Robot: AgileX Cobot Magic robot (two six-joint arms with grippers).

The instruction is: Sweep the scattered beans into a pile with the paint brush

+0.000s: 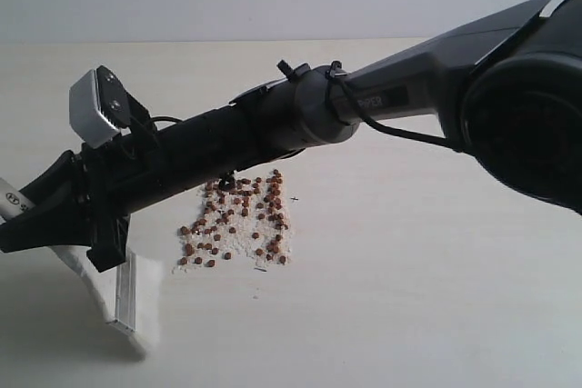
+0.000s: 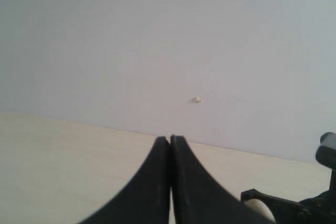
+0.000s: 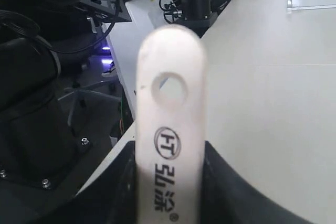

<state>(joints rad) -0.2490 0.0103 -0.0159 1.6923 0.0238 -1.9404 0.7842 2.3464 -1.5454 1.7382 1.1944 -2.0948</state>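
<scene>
Gripping the wide flat paint brush [image 1: 123,302] by its pale cream wooden handle [image 3: 170,129], the black right gripper [image 1: 32,213] sat at the far left of the exterior view, its dark arm stretched across from the right. In the right wrist view one jaw pressed each narrow edge of the handle, and the rounded end with its hole and black printed logo stuck out past the fingertips. Below the jaws the brush slanted down to its silver metal ferrule [image 1: 125,290] and off-white bristles [image 1: 145,338], which were low at the pale cream tabletop [image 1: 436,297]; I could not tell whether they touched it. The tiny round reddish-brown beans [image 1: 238,220] lay in a loose patch among fine whitish crumbs, under the arm and to the right of the brush head, with bare table between them and the bristles. The black left gripper [image 2: 170,142] had its jaws pressed together on nothing, pointing toward a pale grey wall [image 2: 157,35], away from the beans.
</scene>
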